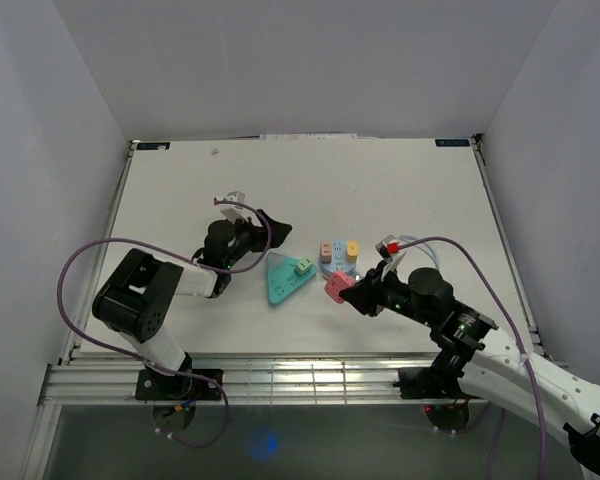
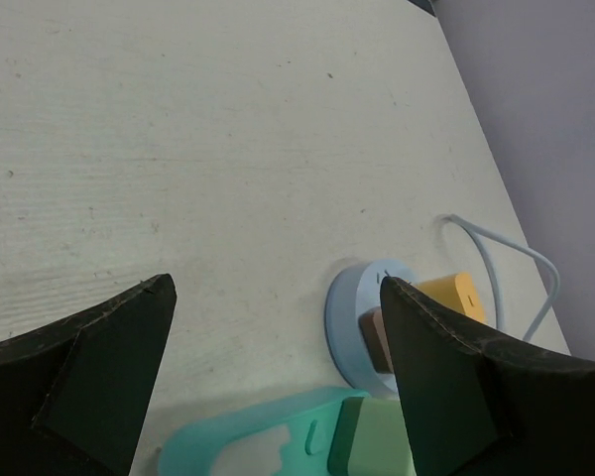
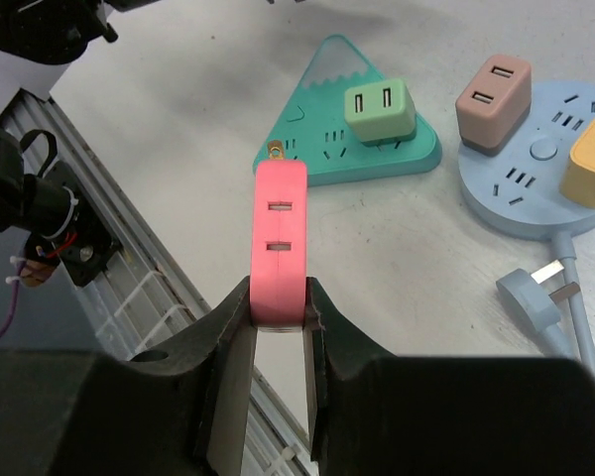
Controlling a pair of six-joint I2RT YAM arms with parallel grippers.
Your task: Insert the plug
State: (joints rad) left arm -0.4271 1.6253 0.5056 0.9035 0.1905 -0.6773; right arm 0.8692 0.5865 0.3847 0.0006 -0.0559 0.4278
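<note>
While the right claw (image 3: pixel 278 309) stands clamped on its near end, the pink plug (image 3: pixel 280 243) juts forward from between the two grey fingers (image 3: pixel 228 397). It is a smooth, glossy slab with rounded corners and two narrow slots in its upper face. A small brassy tip shows at its far end, close to the near edge of the teal socket block (image 3: pixel 312 149), a flat plastic triangle with rounded corners. A boxy pale green plug (image 3: pixel 380 111) sits in that block. Just to the right lies a round pale blue socket hub (image 3: pixel 535 188) carrying a brown plug (image 3: pixel 493 91) and an orange plug (image 3: pixel 590 164), with a thin pale cable (image 3: pixel 575 297) trailing off. The matte, faintly grained white surface (image 1: pixel 380 190) bears everything. The left claw (image 2: pixel 278 347) stands wide apart, its black wedge fingers bare.
</note>
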